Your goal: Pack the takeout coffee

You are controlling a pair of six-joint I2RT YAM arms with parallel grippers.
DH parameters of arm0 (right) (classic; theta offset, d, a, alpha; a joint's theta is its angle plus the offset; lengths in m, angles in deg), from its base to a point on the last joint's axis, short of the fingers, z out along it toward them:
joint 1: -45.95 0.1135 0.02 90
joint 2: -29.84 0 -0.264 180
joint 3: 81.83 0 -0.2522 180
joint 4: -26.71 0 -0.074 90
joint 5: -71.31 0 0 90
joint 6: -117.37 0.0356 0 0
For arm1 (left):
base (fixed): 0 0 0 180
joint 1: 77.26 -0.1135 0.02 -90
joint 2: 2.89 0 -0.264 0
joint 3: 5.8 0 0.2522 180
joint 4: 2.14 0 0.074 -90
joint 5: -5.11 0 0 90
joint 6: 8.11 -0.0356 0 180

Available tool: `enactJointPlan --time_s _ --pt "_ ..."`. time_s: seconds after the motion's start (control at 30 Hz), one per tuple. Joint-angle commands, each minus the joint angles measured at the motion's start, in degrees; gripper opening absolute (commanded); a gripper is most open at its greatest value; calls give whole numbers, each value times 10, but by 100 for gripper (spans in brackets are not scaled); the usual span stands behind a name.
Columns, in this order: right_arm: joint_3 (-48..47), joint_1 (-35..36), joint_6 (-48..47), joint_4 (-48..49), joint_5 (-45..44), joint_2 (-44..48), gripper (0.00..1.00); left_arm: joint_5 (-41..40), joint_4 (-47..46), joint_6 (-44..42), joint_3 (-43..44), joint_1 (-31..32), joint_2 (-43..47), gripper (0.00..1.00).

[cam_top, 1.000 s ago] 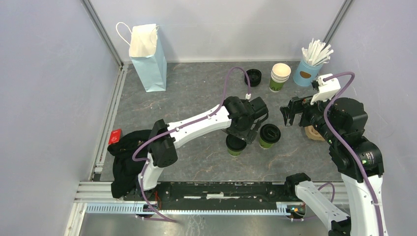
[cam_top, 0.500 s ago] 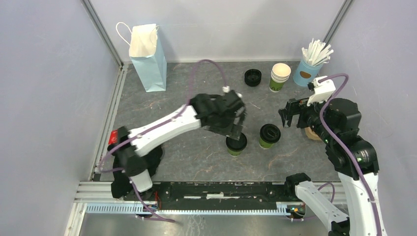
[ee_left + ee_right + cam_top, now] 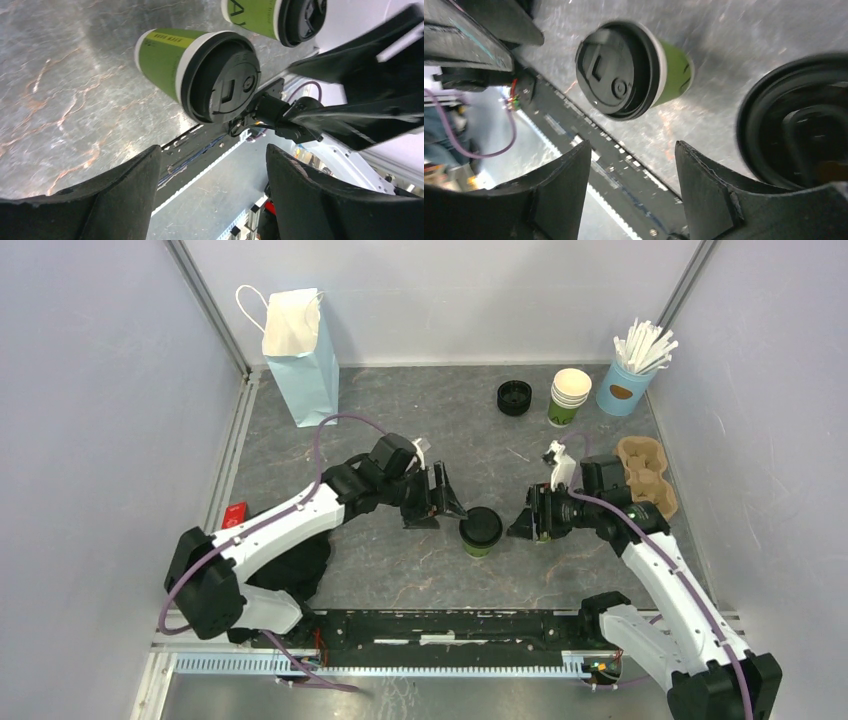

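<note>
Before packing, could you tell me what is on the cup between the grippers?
A round black lid covers the cup; whatever is inside is hidden by it.

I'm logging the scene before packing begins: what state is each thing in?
Coffee cup between the tools: upright, lidded, ungripped.
Coffee cup by the right tool: upright, lidded, ungripped.
Left tool: open, empty.
Right tool: open, empty.
Paper bag: standing upright.
Cup carrier: empty.
Lidless cups: stacked, upright.
</note>
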Motion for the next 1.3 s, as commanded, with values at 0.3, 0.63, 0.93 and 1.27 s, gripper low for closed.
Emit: enactJointPlan --time_s 0.3,0.63,0.93,1.27 --pt "65 3 79 161 86 -22 60 61 -38 -45 58 -1 -99 73" --pt "74 3 57 181 77 -70 53 61 -25 -67 69 0 -128 68" --pt "102 4 45 199 72 -86 45 68 -33 -70 58 1 -145 63" --pt "128 7 21 191 12 -99 36 37 -23 -70 39 1 -153 55"
